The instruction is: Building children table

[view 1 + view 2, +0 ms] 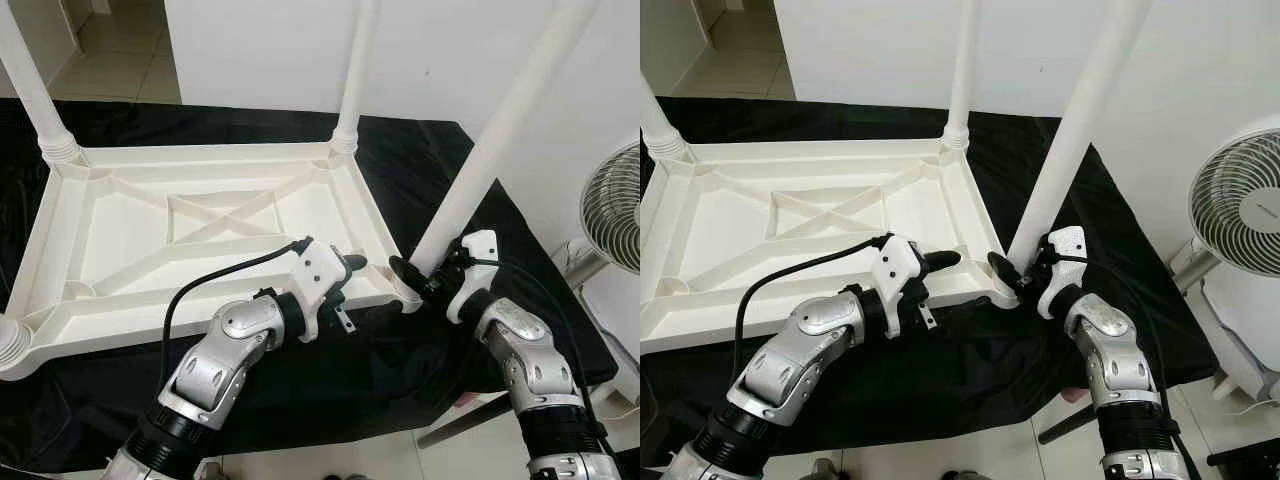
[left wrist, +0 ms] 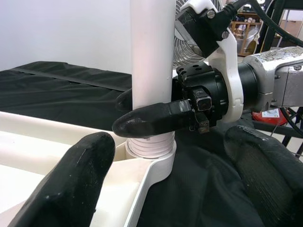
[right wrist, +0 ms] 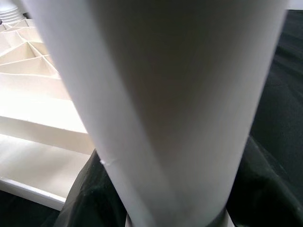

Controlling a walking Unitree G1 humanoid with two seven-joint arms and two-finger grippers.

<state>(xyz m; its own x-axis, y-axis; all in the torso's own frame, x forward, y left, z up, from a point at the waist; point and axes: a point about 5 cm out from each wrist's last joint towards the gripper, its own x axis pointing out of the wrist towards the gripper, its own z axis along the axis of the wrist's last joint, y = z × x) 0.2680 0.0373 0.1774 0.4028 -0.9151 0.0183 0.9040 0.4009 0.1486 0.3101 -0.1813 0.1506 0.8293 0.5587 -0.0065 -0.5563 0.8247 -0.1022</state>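
Table leg clasped low between right fingers.

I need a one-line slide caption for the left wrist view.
Right gripper clasps the white table leg just above its corner socket.

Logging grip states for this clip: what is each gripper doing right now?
Left gripper: open, holding nothing, beside the tabletop corner.
Right gripper: shut on the white table leg near its base.
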